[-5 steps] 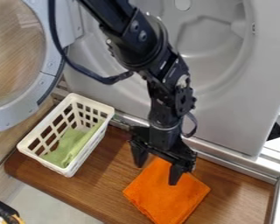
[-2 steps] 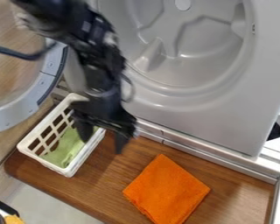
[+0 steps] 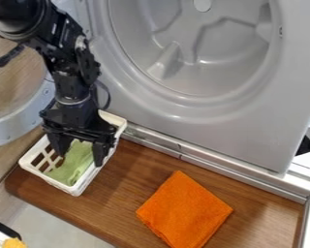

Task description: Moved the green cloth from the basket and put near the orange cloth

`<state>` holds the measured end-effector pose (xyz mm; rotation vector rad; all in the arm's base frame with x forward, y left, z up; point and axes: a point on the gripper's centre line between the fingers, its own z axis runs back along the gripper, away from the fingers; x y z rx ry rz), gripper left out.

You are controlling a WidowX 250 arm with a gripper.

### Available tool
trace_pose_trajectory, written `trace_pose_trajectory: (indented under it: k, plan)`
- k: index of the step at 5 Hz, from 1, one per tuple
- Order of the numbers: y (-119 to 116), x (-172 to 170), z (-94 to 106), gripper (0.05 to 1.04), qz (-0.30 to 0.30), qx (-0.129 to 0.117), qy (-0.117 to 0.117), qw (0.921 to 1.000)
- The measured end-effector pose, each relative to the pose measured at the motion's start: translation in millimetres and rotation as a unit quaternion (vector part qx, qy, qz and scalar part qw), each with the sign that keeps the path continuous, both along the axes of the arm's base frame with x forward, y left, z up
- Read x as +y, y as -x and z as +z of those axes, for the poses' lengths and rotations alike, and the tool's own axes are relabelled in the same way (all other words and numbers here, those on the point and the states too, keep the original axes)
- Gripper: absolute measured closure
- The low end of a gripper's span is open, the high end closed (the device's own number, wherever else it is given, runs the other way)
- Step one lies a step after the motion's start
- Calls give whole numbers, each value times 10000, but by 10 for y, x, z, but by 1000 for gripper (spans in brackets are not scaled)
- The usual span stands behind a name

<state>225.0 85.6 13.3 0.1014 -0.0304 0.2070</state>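
The black gripper (image 3: 81, 154) hangs over the white basket at the left, its two fingers spread open with a wide gap between them. Below and between the fingers, the green cloth (image 3: 73, 168) lies in the basket (image 3: 37, 173); the gripper hides the cloth's upper part. Whether the fingertips touch the cloth, I cannot tell. The folded orange cloth (image 3: 185, 211) lies flat on the brown board, to the right of the basket and apart from it.
Behind the board (image 3: 130, 197) stands a grey machine front (image 3: 248, 131) with a round recess. Its round door (image 3: 18, 127) is swung out at the left, close to the arm. A metal ledge (image 3: 228, 173) runs along the board's back edge.
From above the orange cloth, the gripper has travelled left to the basket, uncovering the orange cloth. Both cloths and the basket stay where they were.
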Motion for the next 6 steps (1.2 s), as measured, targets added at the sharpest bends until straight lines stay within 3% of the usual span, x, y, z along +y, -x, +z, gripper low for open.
trace_pose_trajectory:
  k: [2, 4, 5, 6]
  plan:
    - [70, 196, -350, 122, 262, 374, -61, 9989]
    - [52, 160, -418, 700, 170, 438, -32, 9989]
    - [50, 153, -422, 925, 204, 415, -3, 9989]
    - [50, 141, -424, 1026, 147, 412, 60, 9990]
